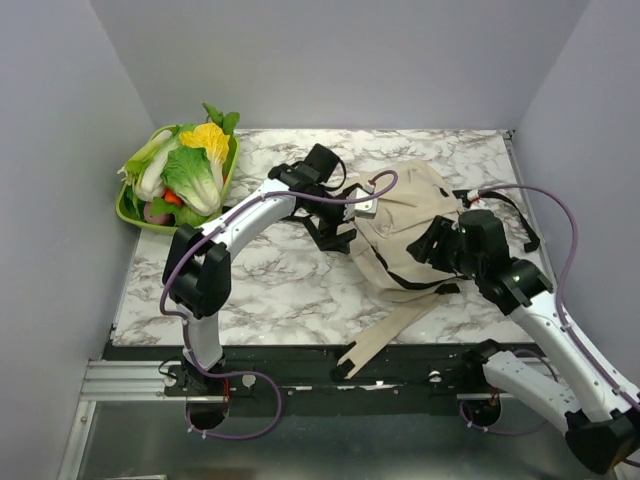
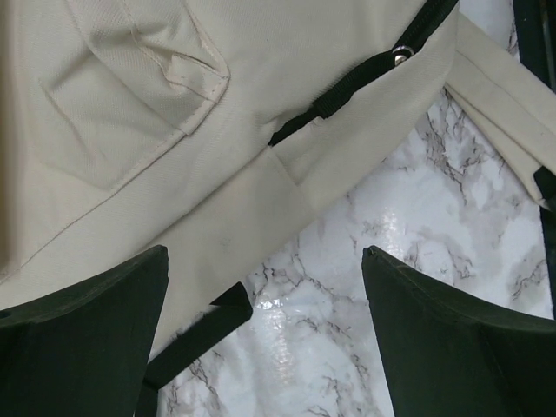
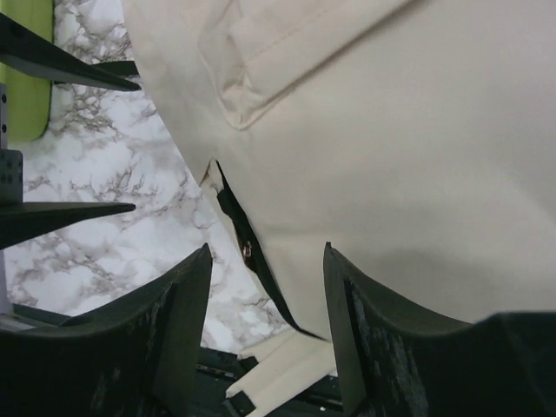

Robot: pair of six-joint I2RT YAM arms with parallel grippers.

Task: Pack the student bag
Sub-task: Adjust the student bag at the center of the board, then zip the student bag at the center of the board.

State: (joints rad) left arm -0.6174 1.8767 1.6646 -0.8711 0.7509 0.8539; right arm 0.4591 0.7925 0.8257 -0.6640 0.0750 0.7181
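**Both grippers parted over the student bag at the right of the table**

We see the student bag [image 1: 405, 225] lying slumped on the marble table [image 1: 270, 285], right of centre and towards the far half. It is between the two wrists. Its long beige straps [image 1: 385, 335] trail towards us and reach the table's dark near edge, while a black strap [image 1: 505, 205] loops out on its far right side.

The left gripper [image 2: 265, 252] hovers at the bag's left side. Its fingers [image 2: 87, 339] are spread wide with nothing between them. In the gap we see only bare marble and the bag's lower edge, where a black trim band [image 2: 347, 91] runs up to a small metal snap [image 2: 401, 56]. A stitched pocket flap [image 2: 174, 78] lies on the cloth above.

The right gripper [image 3: 268, 252] comes in from the bag's near right. Its fingers [image 3: 174, 339] stand apart, though less widely than the left pair. We see no cloth pinched between them. One finger sits over marble and the other over the cream cloth, with a strip of black trim [image 3: 248, 252] showing in the gap. Whether either finger touches the cloth, we cannot tell.

At the table's far left corner, well apart from the bag, a green tray [image 1: 128, 210] holds a heap of vegetables [image 1: 195, 170].
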